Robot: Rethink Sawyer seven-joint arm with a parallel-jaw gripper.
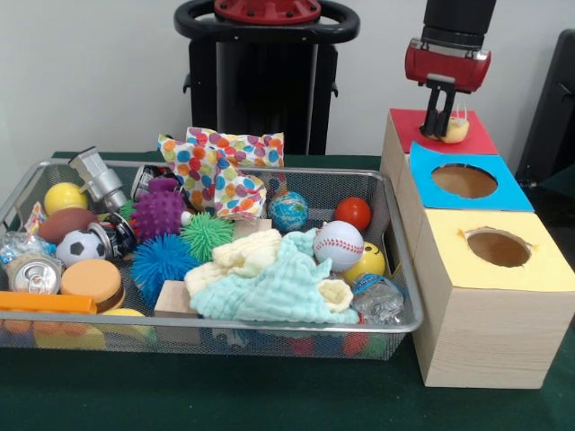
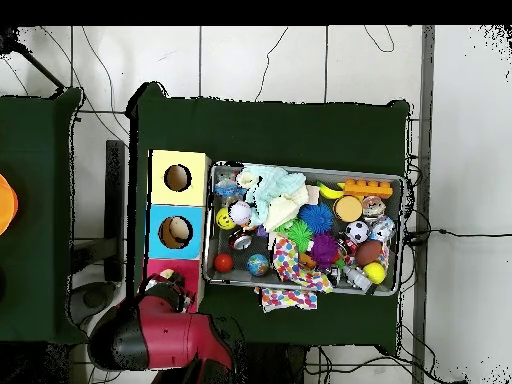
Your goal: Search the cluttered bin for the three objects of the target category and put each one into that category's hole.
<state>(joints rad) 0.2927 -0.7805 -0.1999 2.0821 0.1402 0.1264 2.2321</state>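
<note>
No legible text, labels, brand names, numbers or signs appear in either view. The drink can (image 1: pixel 33 274) in the wire bin (image 1: pixel 395 260) shows only its plain metal top; any printing on its side cannot be read.

Even, diffuse indoor light; soft shadows fall beneath the wire bin (image 1: pixel 395 269) on the green cloth (image 1: pixel 269 395). Mild glare marks the can top (image 1: pixel 34 277) left of the bin's centre.
</note>
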